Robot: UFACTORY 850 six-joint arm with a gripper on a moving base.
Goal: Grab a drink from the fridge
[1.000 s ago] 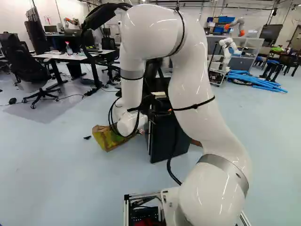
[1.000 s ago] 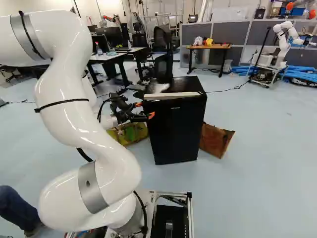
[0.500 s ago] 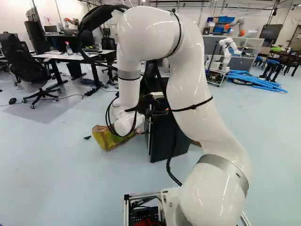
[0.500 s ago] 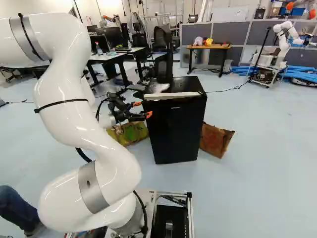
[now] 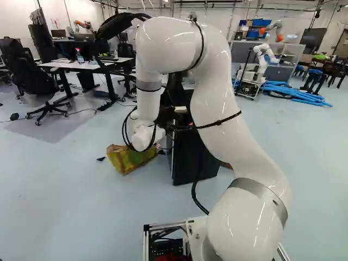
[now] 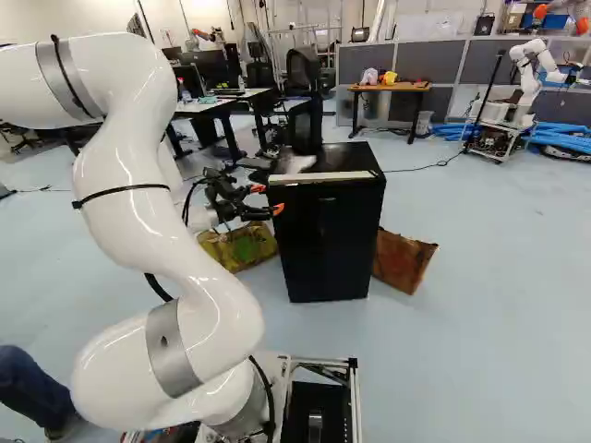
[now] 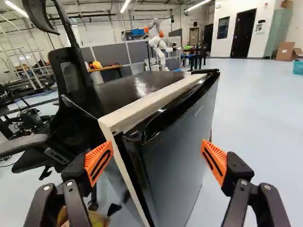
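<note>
Claw's (image 7: 157, 144) wide open with nothing gripped; can't tell if a tip is brushing the fridge (image 6: 325, 242). Door (image 7: 182, 153) looks shut, so I'd say opening it is the step. Hook one finger behind its edge, then swing it gently in an arc so the whole box doesn't drag. Drink's not visible, probably inside.
</note>
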